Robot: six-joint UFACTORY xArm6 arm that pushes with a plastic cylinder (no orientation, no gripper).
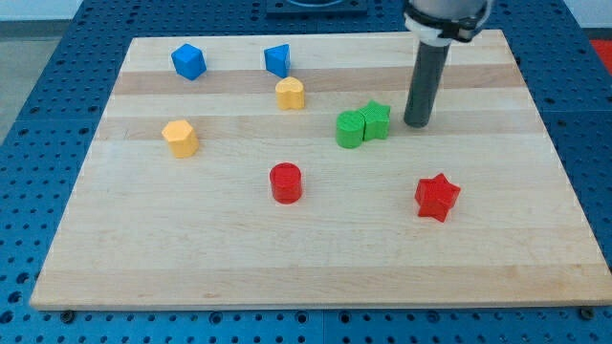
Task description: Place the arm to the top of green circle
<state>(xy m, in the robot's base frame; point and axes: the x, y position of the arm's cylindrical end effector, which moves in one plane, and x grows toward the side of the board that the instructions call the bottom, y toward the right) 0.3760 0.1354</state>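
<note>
Resting on: desk (316,258), rod upright, my tip (416,124) down on the wood toward the view's top right.
Hand state: no hand on this rig, only the rod, so spread or pressed together does not apply.
Tip vs target: tip sits to the view's right of the green pair, just beside the green star (377,119), a small gap showing, not touching.
Green circle: green circle (350,129) lies near the desk's middle, a bit toward the view's right; it touches the green star on its right side.
Tip vs circle: star lies between tip and circle; tip is right of the circle, roughly level with it.
Yellow blocks: yellow heart-like block (291,94) up-left of the green circle, apart from it; yellow hexagon (180,138) at the view's left.
Blue blocks: blue cube-like block (188,61) and blue block (277,60), shape unclear, both near the view's top edge.
Red blocks: red circle (285,182) below-left of the green circle; red star (437,197) at lower right, well apart from the tip.
</note>
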